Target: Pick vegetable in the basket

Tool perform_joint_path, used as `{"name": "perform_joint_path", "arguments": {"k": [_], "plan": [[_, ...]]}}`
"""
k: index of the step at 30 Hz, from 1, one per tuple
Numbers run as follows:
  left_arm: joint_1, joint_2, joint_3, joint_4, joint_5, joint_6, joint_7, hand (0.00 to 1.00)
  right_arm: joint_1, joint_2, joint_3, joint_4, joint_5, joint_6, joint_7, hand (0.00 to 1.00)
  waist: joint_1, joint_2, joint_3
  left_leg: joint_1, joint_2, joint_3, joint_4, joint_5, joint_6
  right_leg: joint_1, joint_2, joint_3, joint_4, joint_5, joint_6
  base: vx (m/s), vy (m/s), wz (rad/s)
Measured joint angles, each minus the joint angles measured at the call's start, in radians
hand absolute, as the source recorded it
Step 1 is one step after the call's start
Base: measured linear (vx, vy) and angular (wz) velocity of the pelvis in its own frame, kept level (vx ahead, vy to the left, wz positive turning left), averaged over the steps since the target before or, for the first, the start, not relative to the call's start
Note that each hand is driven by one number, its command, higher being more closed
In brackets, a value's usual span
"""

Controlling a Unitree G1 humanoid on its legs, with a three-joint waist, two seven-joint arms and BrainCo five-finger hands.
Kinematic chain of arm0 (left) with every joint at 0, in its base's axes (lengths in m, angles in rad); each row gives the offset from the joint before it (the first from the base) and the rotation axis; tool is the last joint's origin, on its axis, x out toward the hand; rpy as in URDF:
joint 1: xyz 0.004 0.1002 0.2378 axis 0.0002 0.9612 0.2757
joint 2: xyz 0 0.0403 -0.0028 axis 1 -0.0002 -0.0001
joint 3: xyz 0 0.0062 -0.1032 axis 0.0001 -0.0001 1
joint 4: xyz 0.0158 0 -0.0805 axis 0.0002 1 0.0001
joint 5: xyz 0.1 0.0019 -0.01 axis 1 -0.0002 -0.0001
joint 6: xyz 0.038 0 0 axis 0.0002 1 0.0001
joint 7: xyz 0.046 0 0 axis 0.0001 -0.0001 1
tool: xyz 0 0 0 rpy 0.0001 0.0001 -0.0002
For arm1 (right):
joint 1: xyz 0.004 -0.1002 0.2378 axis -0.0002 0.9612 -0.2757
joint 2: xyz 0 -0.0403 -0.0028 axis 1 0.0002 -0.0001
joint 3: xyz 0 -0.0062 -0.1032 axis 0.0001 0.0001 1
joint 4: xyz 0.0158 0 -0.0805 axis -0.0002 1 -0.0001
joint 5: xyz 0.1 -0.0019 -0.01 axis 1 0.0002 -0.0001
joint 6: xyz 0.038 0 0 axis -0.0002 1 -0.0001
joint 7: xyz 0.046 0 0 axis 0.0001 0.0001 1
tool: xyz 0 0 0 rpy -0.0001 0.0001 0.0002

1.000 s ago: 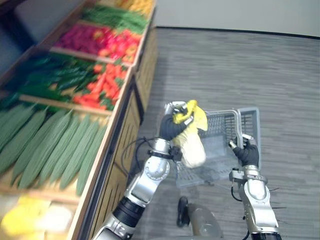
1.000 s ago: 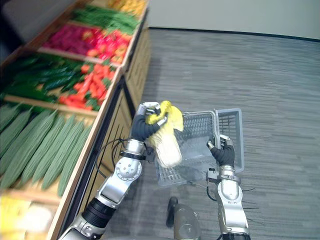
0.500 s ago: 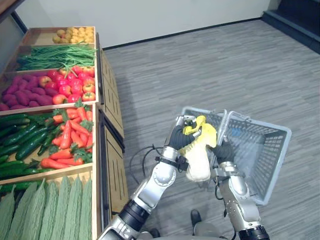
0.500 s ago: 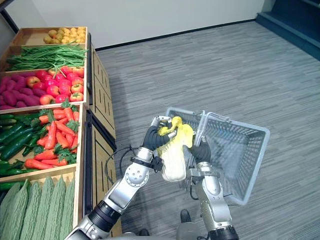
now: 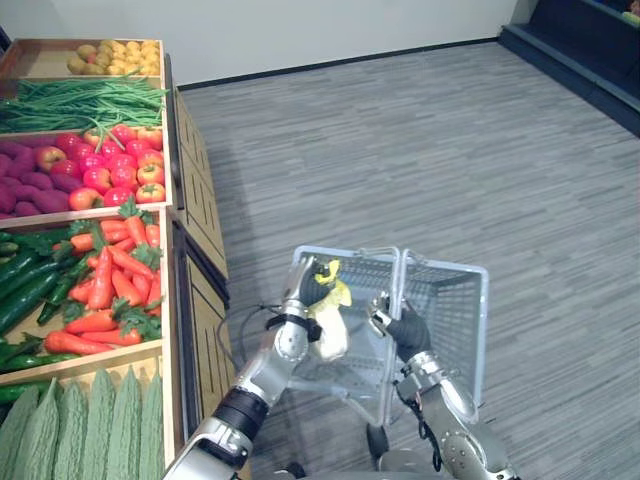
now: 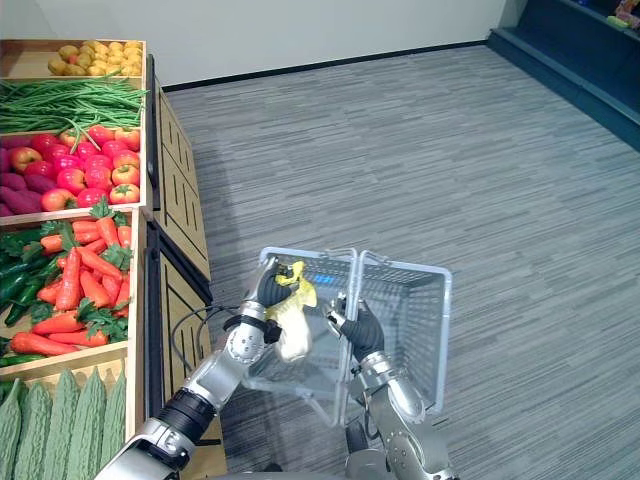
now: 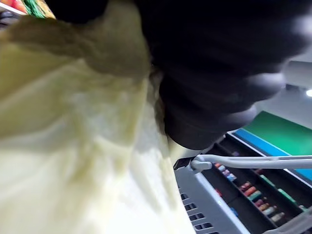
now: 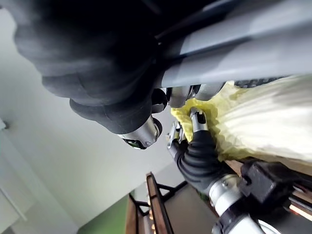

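Note:
A pale yellow-white cabbage (image 5: 331, 328) hangs from my left hand (image 5: 309, 291), whose fingers are curled round its leafy yellow top. The cabbage is inside the outline of the grey wire basket (image 5: 451, 318), at its left end; the left wrist view has the cabbage (image 7: 73, 146) close up. My right hand (image 5: 406, 326) is shut on the basket's handle (image 8: 243, 53) and holds the basket off the floor, just right of the cabbage. In the right wrist view, my left hand (image 8: 197, 151) grips the cabbage (image 8: 263, 119).
A wooden produce shelf (image 5: 195, 225) runs along the left with carrots (image 5: 112, 275), red fruit (image 5: 120, 172), green beans (image 5: 75, 100), cucumbers (image 5: 25, 285) and ridged green gourds (image 5: 90, 430). Grey carpet (image 5: 420, 150) stretches open ahead and to the right.
The camera has shifted. My left hand has carried the cabbage from in front of the basket's rim down into the basket's left end. The right hand keeps its hold on the handle.

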Motion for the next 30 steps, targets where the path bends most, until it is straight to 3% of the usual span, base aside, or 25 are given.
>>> {"name": "perform_joint_path", "arguments": {"k": [2, 3, 17, 24, 30], "plan": [[0.000, -0.002, -0.012, 0.000, 0.000, 0.000, -0.012, 1.00, 0.000, 0.000, 0.014, 0.000, 0.019, 0.001, 0.012, 1.00, 0.000, -0.001, 0.000, 0.000, 0.000, 0.000, 0.000, 0.000, 0.000, 0.001, -0.001, 0.000, 0.000, 0.001, 0.001, -0.03, -0.009, 0.00], [0.000, -0.005, -0.024, 0.000, 0.000, 0.000, -0.014, 0.00, 0.000, 0.000, 0.024, -0.002, 0.024, 0.001, 0.012, 1.00, 0.000, -0.001, 0.000, 0.001, 0.000, -0.001, 0.000, 0.000, 0.000, 0.002, -0.001, -0.001, -0.001, 0.001, 0.001, 0.00, 0.000, 0.00], [0.035, -0.070, -0.095, -0.014, -0.086, -0.015, -0.034, 0.00, -0.009, 0.004, 0.012, -0.004, -0.033, 0.001, -0.034, 1.00, 0.001, -0.001, 0.000, 0.018, 0.002, -0.003, 0.000, 0.000, 0.000, 0.029, 0.000, -0.013, -0.018, 0.007, 0.002, -0.03, -0.021, 0.00], [0.134, -0.089, -0.125, -0.147, -0.247, -0.045, -0.057, 0.00, -0.016, 0.038, -0.110, 0.046, -0.121, 0.004, -0.102, 1.00, 0.004, -0.001, 0.000, 0.018, 0.002, -0.020, 0.000, 0.004, 0.002, 0.039, -0.002, -0.030, -0.020, 0.006, 0.002, -0.03, -0.026, 0.07], [0.214, -0.086, -0.115, -0.303, -0.392, -0.084, -0.122, 0.00, -0.019, 0.050, -0.238, 0.094, -0.178, 0.003, -0.151, 1.00, 0.007, 0.002, -0.002, 0.019, 0.002, -0.042, -0.018, 0.021, -0.001, 0.046, -0.003, -0.054, -0.022, 0.006, 0.002, -0.04, -0.035, 0.12]]}}
